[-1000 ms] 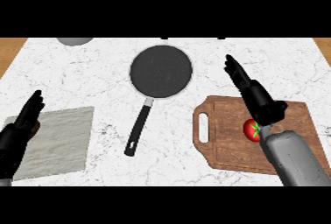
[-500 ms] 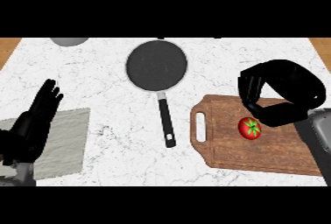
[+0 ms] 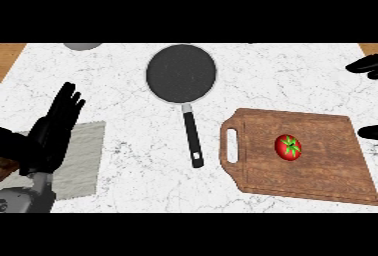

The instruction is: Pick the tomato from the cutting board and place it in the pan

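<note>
The tomato point(image 3: 288, 147) lies on the cutting board point(image 3: 325, 170), roughly at its middle and untouched, well apart from the pan point(image 3: 181, 73), which sits empty farther back on the counter point(image 3: 280, 80) with its black handle point(image 3: 193, 135) pointing toward the robot. Of the right hand point(image 3: 365, 66) only dark bits show at the view's right edge, one above the board and one level with the tomato, so I cannot tell whether its fingers are apart or curled; it holds nothing that can be seen. The left hand point(image 3: 53, 129) rests open at the view's left, fingers straight and up, over the edge of a grey cloth point(image 3: 80, 165). The main risk, as I judge it, lies in the grasp: the tomato is round and smooth, so a hand closing off-centre could nudge it and set it rolling across the board or off its edge. A second risk comes in the carry, since the pan's handle lies just left of the board; a low pass straying that way could knock it and turn the pan. Letting go too high could make the tomato bounce over the shallow rim.
</note>
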You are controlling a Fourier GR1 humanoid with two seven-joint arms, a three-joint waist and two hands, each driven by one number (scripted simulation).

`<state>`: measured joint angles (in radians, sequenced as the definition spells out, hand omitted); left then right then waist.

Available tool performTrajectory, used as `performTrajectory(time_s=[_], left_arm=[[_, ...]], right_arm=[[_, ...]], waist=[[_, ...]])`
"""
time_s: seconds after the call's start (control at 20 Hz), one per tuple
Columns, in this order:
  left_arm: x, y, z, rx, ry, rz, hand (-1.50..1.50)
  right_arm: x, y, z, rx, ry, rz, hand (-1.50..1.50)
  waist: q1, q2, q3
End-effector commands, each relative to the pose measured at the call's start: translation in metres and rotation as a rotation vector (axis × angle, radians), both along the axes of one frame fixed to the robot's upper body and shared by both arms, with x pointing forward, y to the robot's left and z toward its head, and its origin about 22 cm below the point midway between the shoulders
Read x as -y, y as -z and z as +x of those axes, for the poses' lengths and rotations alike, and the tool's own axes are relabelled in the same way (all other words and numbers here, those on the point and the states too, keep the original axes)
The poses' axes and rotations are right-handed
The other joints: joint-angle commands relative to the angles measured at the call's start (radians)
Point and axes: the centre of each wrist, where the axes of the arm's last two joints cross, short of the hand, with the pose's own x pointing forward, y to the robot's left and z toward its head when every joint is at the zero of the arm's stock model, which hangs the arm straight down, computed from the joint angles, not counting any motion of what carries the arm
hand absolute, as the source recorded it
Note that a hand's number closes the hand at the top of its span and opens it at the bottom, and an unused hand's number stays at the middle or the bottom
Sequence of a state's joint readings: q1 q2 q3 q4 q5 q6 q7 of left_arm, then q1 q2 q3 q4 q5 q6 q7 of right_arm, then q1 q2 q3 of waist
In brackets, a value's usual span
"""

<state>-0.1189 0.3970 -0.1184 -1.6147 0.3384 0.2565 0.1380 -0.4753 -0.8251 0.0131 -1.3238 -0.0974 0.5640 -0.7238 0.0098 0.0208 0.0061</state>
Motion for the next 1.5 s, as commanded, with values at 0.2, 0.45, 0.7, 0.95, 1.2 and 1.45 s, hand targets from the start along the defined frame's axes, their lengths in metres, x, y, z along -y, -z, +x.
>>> performTrajectory(time_s=[0.2,0.45,0.7,0.95,1.2,1.45], left_arm=[[0.016,-0.004,0.01,-0.003,0.024,-0.01,0.0],[0.015,-0.006,0.022,-0.005,0.003,0.001,0.0],[0.014,-0.003,0.018,-0.021,0.027,-0.022,0.0],[0.004,-0.002,0.015,-0.023,0.005,-0.002,0.0],[0.005,0.007,0.015,-0.027,-0.013,0.0,0.0],[0.0,0.015,0.021,-0.035,-0.025,-0.021,0.0]], right_arm=[[0.001,-0.021,0.003,0.139,-0.221,-0.22,-1.5],[-0.032,-0.027,0.003,0.26,-0.231,-0.459,-1.5],[-0.04,-0.013,0.001,0.293,-0.249,-0.682,-1.5],[-0.04,-0.005,-0.008,0.246,-0.268,-0.975,-1.5],[-0.049,-0.012,-0.013,0.314,-0.295,-1.019,-1.5],[-0.057,0.007,-0.032,0.48,-0.253,-1.085,-1.5]], waist=[[0.024,-0.009,-0.003],[0.015,-0.012,-0.005],[0.013,-0.015,-0.006],[0.009,-0.018,-0.006],[-0.006,-0.021,-0.007],[-0.017,-0.021,-0.006]])
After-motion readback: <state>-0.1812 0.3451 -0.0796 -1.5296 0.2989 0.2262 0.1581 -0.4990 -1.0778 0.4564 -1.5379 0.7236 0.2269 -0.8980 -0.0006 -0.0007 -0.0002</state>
